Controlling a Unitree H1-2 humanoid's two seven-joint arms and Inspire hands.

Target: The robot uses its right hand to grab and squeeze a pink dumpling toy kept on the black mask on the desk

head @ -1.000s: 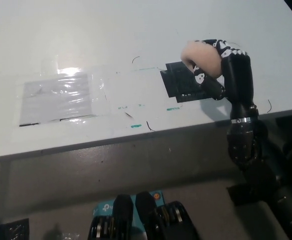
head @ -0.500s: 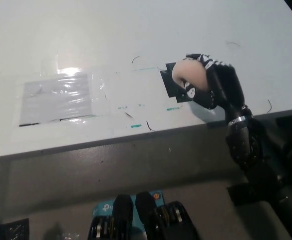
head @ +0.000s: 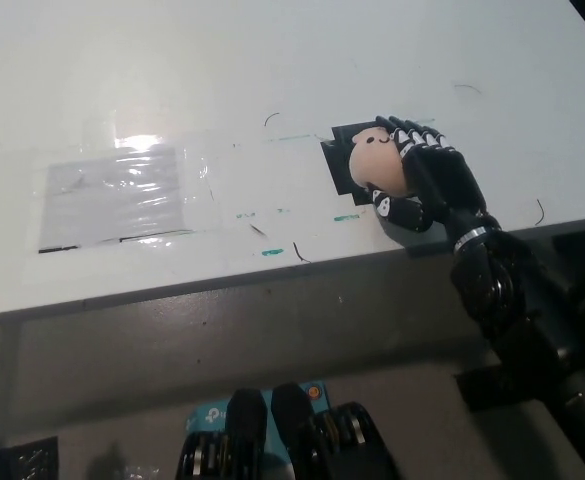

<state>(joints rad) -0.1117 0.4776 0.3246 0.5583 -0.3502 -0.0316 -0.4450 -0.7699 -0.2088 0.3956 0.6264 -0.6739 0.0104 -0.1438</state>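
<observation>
The pink dumpling toy (head: 375,160), with a small drawn face, rests on the black mask (head: 340,165) near the desk's front right edge. My black right hand (head: 420,180) lies against the toy's right side, fingers curled over its top and side, gripping it down on the mask. Most of the mask is hidden under the toy and hand. My white left hand is out of the picture.
A clear plastic sheet (head: 122,195) with glare lies on the white desk (head: 272,60) at the left. Small green and black marks (head: 272,250) dot the surface near the front edge (head: 222,285). Dark floor lies below.
My right hand has lowered with the toy from above the mask down onto it, moving left and toward the desk; the toy's face now shows.
</observation>
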